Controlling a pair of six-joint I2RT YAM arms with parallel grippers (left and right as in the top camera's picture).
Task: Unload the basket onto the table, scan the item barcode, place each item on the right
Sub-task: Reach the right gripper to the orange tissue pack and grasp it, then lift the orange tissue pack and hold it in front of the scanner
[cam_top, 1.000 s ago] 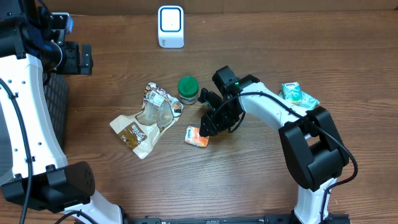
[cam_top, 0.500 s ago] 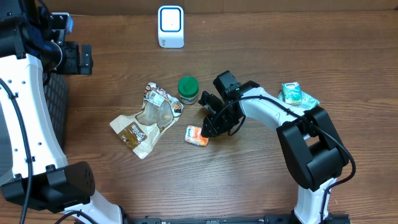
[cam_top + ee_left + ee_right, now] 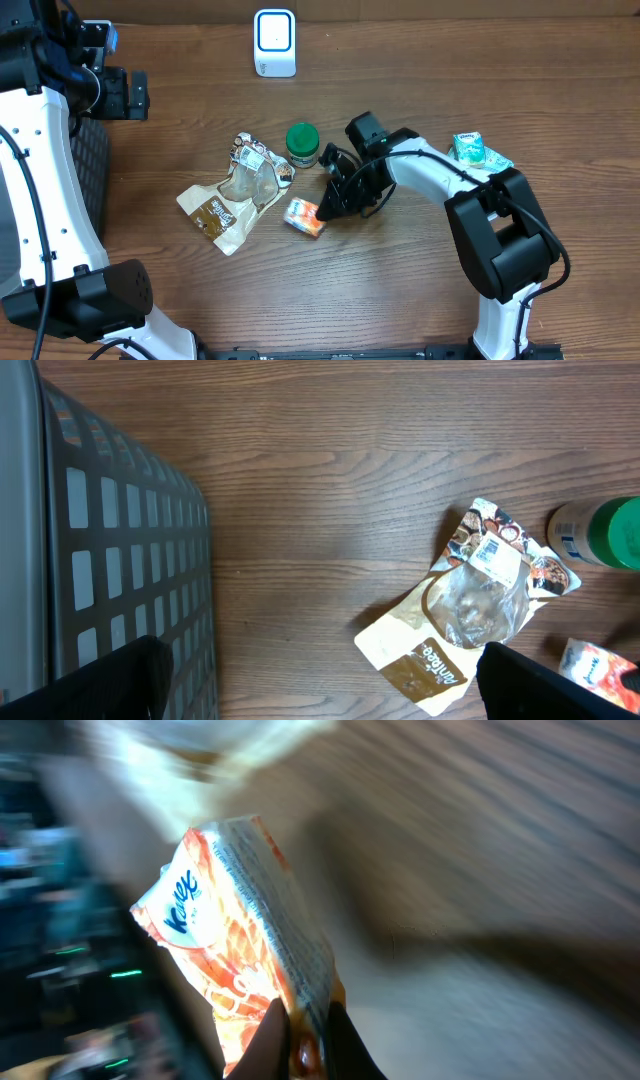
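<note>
Overhead count: two tissue packs, one jar, one pouch, one scanner, one basket. The orange tissue pack is at mid-table, just right of the brown pouch and below the green-lidded jar. The green tissue pack lies well apart, by the right arm. The white scanner stands at the far edge. The right pincer is clamped on the orange pack's edge, tips pinched together. The left pincer stands wide apart, gripping nothing, near the basket.
</note>
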